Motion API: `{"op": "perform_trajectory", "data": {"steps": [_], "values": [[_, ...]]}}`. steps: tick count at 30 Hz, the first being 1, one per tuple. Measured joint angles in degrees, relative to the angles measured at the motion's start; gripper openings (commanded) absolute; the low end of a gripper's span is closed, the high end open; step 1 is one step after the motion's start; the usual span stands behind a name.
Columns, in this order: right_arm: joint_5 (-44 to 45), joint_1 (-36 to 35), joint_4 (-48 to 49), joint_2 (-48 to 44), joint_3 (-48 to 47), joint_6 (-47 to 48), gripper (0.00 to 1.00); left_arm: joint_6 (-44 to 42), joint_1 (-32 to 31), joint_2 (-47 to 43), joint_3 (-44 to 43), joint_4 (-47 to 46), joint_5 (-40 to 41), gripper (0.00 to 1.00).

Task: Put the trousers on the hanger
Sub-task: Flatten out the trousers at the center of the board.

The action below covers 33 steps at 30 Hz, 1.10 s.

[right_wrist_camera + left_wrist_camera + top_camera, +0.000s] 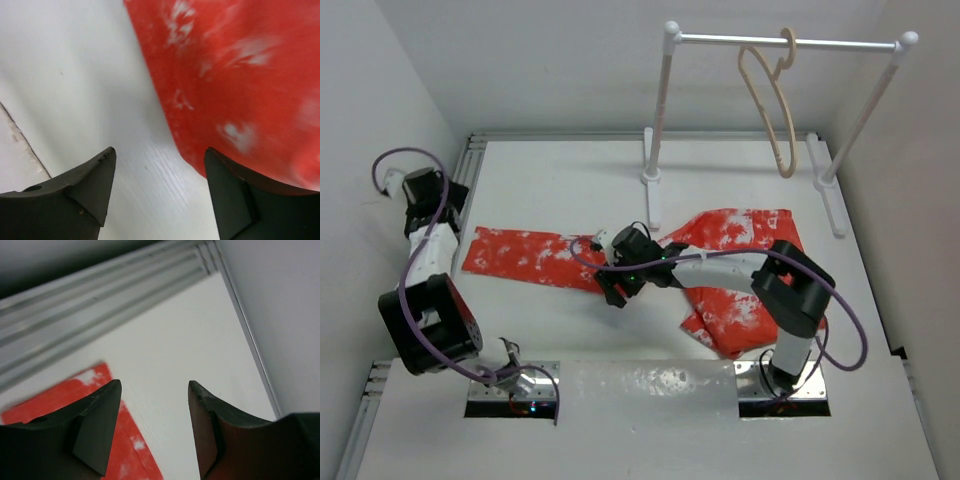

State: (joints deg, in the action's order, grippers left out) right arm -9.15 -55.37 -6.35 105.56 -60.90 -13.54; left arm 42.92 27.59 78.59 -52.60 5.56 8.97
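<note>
Jaws of both grippers stand wide apart and hold nothing. The right gripper [157, 152] hangs low over the near edge of the trousers [520, 255], about mid-length. One finger is above bare table [570, 190] and the other above red cloth, so the edge runs between them. The left gripper [155, 387] is at the far left, above the table just past the leg end, whose corner shows under one finger.

The trousers lie flat across the table from left to right. Their right part is bunched and folded toward the near side, under the right arm. The rail [790, 42] stands at the far right. The hanger [772, 110] hangs from it by its hook, well apart from the cloth.

The step in hand looks like a grasp of the cloth. To do it well, the right gripper should come straight down astride the edge and close on a full bite of cloth, not a thin lip that could slip. The left would do best to take the leg end the same way, so the cloth lifts taut between the two. The fold near the right base may drag, so a slow lift seems wise. Passing a leg through the hanger will likely need it narrow, which favours pinching near the end.
</note>
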Motion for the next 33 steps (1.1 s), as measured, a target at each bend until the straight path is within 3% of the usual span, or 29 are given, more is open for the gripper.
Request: {"op": "perform_trajectory", "data": {"steps": [1,2,3,4,5,7,12,17,18,21,22,24,28,33], "values": [[1.1,0.1,-0.6,-1.6,0.1,-0.2,0.65,-1.1,-2.1,0.8,-1.3,0.2,0.5,0.54],[2.8,0.3,-0.8,-3.9,0.4,-0.7,0.50,-2.3,-4.4,1.7,-2.5,0.4,0.8,0.54],[3.8,0.7,-1.0,-6.1,0.8,-1.0,0.40,-2.9,-6.3,2.5,-3.0,0.5,0.8,0.53],[4.8,1.5,-0.4,-8.9,1.6,-2.3,0.24,-3.7,-8.5,3.3,-3.1,0.9,0.9,0.53],[5.6,2.7,0.2,-11.5,2.6,-3.8,0.00,-4.2,-10.5,4.1,-3.1,1.8,1.0,0.53],[6.3,7.4,2.3,-17.4,5.8,-7.6,0.00,-5.1,-14.3,5.2,-3.2,3.9,1.5,0.53],[11.4,28.1,5.3,-29.4,17.4,-15.9,0.00,-7.4,-21.2,7.1,-4.9,7.9,4.2,0.63],[17.1,47.4,3.2,-34.5,23.1,-20.2,0.04,-11.3,-19.7,18.9,-17.0,13.7,10.1,0.62],[17.8,50.7,3.4,-34.6,23.7,-20.9,0.06,-11.5,-18.7,20.2,-17.0,13.8,10.3,0.60],[19.8,59.9,5.9,-33.6,27.0,-23.7,0.30,-11.7,-15.1,21.0,-13.3,14.6,9.4,0.59],[20.3,62.0,6.3,-32.6,27.8,-24.5,0.45,-11.7,-14.2,21.1,-12.5,15.4,9.3,0.59],[20.6,65.7,6.6,-29.4,28.1,-25.7,0.58,-11.6,-12.5,22.1,-12.5,16.6,10.0,0.59],[19.6,71.6,8.5,-19.7,26.1,-29.5,0.68,-11.5,-12.1,25.0,-13.7,16.5,9.9,0.59],[20.3,72.5,11.8,-13.9,23.1,-32.9,0.70,-11.3,-12.1,28.2,-14.2,15.9,8.9,0.59]]}}
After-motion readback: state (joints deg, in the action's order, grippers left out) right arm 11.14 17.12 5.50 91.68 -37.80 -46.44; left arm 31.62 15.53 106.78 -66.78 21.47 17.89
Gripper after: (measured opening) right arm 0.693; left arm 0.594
